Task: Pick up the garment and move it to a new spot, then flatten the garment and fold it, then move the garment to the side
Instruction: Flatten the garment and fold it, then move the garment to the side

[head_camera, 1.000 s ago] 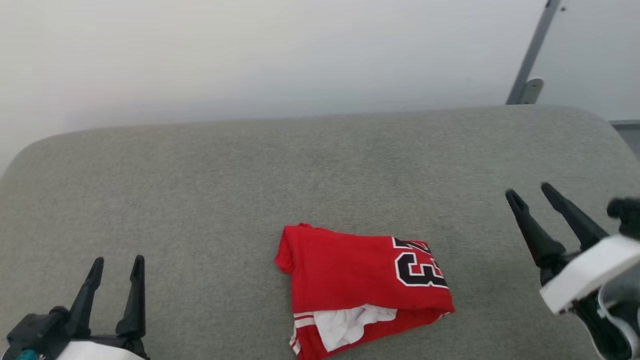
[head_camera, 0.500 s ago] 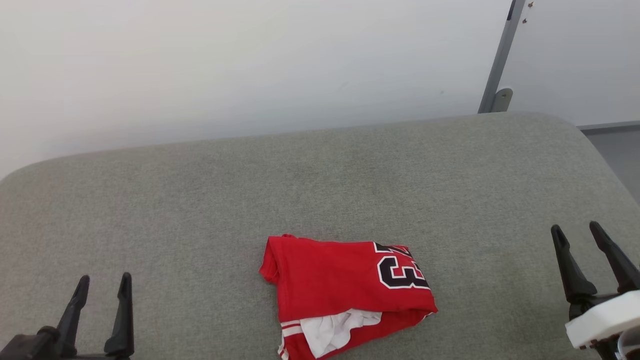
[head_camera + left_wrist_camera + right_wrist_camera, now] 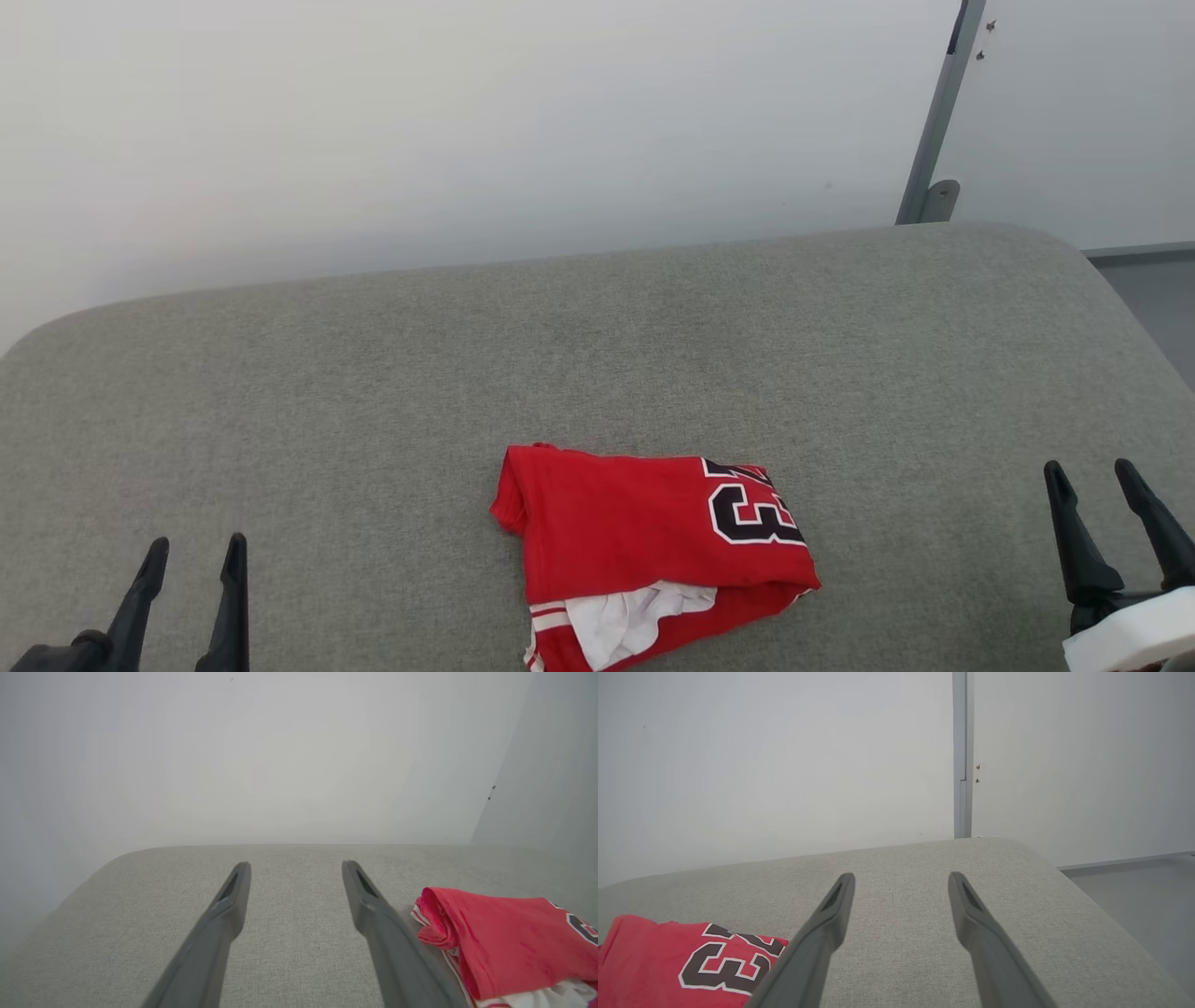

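My left claw (image 3: 198, 543) and right claw (image 3: 1089, 467) both gape wide, holding nothing, low at the near corners. Between them, well apart from each, the garment (image 3: 625, 537) lies folded on the grey cushion (image 3: 373, 373), white lining showing at its near edge.

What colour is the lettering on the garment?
Black with a white outline, on the red garment; clearest in the right wrist view.

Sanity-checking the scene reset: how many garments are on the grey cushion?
1. The garment lies bunched at the near middle of the grey cushion, between the left pincer and right pincer, both open, touching neither. Its folds could hide something smaller.
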Motion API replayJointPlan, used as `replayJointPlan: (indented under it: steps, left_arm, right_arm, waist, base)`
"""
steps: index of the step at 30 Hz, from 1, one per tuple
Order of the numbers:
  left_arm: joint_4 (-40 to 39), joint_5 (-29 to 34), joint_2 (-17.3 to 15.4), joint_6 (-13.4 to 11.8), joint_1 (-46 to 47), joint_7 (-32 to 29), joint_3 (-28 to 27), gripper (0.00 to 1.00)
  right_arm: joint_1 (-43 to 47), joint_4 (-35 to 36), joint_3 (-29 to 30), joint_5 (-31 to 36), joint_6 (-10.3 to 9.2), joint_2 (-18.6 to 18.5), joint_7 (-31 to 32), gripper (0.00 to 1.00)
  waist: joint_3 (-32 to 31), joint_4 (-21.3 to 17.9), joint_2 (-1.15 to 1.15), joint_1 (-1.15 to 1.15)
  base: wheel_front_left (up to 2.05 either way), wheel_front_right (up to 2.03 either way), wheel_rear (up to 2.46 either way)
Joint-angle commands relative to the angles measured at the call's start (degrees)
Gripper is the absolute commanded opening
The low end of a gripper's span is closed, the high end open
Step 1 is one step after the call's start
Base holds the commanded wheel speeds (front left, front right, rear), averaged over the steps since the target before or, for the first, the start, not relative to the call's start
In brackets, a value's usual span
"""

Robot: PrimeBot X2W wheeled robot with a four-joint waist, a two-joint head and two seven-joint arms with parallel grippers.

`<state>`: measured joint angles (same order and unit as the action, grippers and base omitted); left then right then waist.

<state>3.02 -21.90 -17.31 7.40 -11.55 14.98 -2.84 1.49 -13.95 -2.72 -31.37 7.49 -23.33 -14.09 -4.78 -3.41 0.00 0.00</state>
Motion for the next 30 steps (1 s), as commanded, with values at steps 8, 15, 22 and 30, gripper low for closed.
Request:
replayJointPlan:
  steps: [8,15,22,30]
  left_arm:
    - [1.52,-1.12,0.54,0.1,-0.17,0.27,0.37,1.0]
    - [2.08,-1.12,0.63,0.11,0.72,0.27,0.72,1.0]
    - [2.33,-1.23,0.8,0.11,1.11,0.27,0.87,1.0]
    - [1.94,-1.01,1.23,0.11,1.7,0.27,1.22,1.0]
  right_arm:
    - [1.6,0.39,-0.3,-0.05,0.01,1.52,-1.1,1.0]
    - [0.95,0.7,-1.58,0.15,0.01,1.56,-1.12,1.0]
    - [0.61,1.18,-1.47,0.1,0.01,1.92,-1.13,1.0]
    - [0.49,1.86,-1.83,0.57,0.01,2.47,-1.14,1.0]
  waist:
    - [0.0,0.66,0.0,0.0]
    - [0.21,0.8,0.0,0.0]
    - [0.21,1.26,0.0,0.0]
    - [0.49,2.09,0.0,0.0]
  base:
    - [0.0,0.0,0.0]
    - [0.0,0.0,0.0]
    - [0.0,0.0,0.0]
    - [0.0,0.0,0.0]
